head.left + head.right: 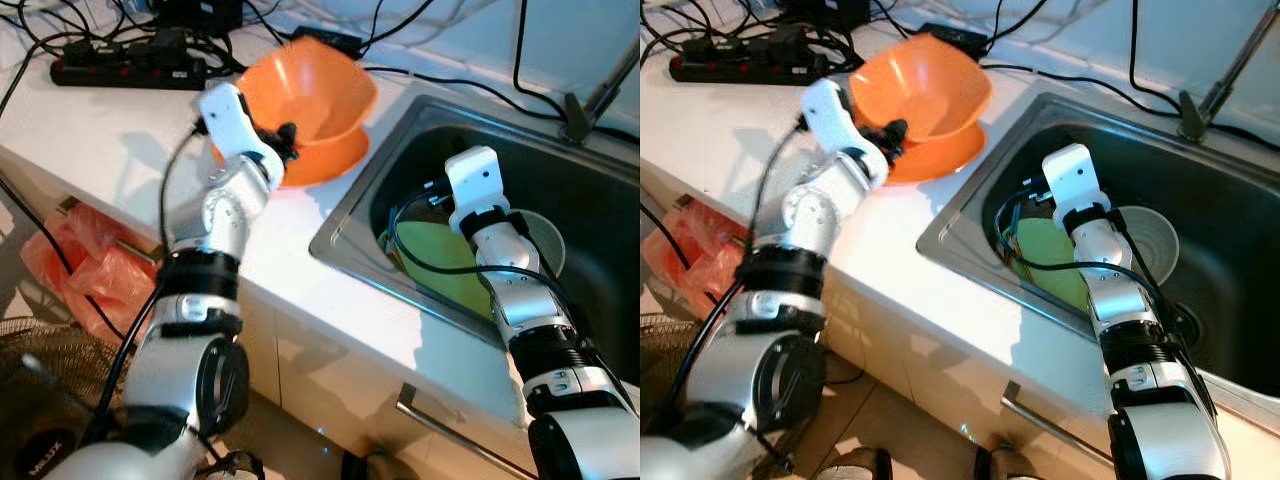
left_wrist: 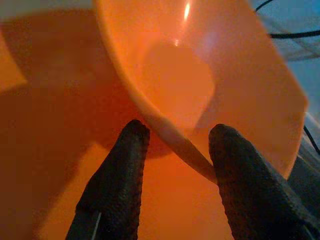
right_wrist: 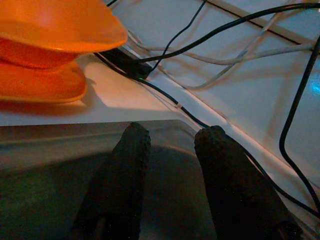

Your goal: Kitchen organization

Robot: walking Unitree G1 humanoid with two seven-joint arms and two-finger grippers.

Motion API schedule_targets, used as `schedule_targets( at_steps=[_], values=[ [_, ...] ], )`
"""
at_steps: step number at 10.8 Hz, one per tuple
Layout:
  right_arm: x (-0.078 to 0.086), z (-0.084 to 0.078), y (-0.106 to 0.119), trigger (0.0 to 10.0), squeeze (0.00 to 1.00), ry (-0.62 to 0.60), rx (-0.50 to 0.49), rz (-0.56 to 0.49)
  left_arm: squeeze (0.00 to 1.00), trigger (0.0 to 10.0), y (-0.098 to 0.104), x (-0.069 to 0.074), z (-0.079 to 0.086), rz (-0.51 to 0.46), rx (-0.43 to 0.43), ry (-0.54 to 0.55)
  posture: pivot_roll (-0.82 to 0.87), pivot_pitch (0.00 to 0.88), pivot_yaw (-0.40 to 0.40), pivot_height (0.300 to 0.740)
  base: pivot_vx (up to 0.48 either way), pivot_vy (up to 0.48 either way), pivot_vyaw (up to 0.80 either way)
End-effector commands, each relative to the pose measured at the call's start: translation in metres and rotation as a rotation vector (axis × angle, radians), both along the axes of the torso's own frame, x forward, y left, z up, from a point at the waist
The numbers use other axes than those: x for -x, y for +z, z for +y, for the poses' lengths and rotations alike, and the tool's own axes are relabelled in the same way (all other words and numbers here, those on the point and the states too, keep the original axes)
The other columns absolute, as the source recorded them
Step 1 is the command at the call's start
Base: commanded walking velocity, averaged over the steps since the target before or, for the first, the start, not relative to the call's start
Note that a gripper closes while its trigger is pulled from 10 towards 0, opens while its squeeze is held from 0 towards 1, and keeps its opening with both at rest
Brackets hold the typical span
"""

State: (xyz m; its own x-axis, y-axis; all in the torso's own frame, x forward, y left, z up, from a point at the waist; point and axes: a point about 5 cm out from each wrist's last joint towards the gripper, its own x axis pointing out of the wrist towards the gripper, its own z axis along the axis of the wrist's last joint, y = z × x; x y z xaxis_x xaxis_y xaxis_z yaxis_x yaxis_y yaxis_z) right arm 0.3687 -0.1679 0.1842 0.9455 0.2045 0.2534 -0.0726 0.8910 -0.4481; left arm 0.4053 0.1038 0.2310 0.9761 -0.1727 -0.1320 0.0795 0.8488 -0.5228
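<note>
With the left gripper [image 2: 172,150] open at the rim of the tilted orange bowl [image 1: 310,90] above the orange plate [image 1: 335,158] on the counter [image 1: 100,130], and the right gripper [image 3: 170,150] empty, fingers apart, over the sink [image 1: 560,170], the bowl could slip free

Bowl [image 1: 315,95] looking like glossy orange plastic; sink [image 1: 360,215] showing brushed metal, dull sheen; table [image 1: 100,130] reading smooth matt white; fingers [image 2: 122,185] showing matt black, finely textured rubbery surface.

green plate [image 1: 440,262] half behind right arm [image 1: 505,270]
</note>
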Motion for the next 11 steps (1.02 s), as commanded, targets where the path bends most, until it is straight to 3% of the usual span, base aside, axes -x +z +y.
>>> schedule_targets(
  at_steps=[1, 4, 7, 9, 11],
  values=[
    [0.001, 0.000, -0.002, 10.0, 0.00, 0.007, 0.012, 0.006, 0.00, 10.0, -0.001, -0.002, -0.006, 0.013, 0.009, -0.015, 0.04, 0.122, -0.039, 0.740, 0.000, 0.000, 0.00],
    [0.002, 0.001, -0.004, 10.0, 0.00, 0.010, 0.016, 0.012, 0.00, 10.0, -0.009, -0.006, -0.009, 0.036, 0.007, -0.016, 0.03, 0.118, -0.038, 0.740, 0.000, 0.000, 0.00],
    [0.002, 0.000, -0.005, 10.0, 0.00, 0.006, 0.019, 0.016, 0.00, 10.0, 0.002, -0.010, -0.005, -0.045, 0.002, 0.034, 0.03, 0.119, -0.038, 0.740, 0.000, 0.000, 0.00],
    [0.002, 0.002, -0.005, 10.0, 0.00, 0.009, 0.016, 0.014, 0.00, 10.0, 0.024, -0.014, 0.003, -0.184, 0.047, 0.099, 0.03, 0.118, -0.038, 0.740, 0.000, 0.000, 0.00],
    [0.002, 0.002, -0.006, 10.0, 0.00, 0.008, 0.018, 0.018, 0.00, 10.0, 0.026, -0.015, 0.005, -0.183, 0.050, 0.111, 0.03, 0.116, -0.037, 0.740, 0.000, 0.000, 0.00]
  ],
)
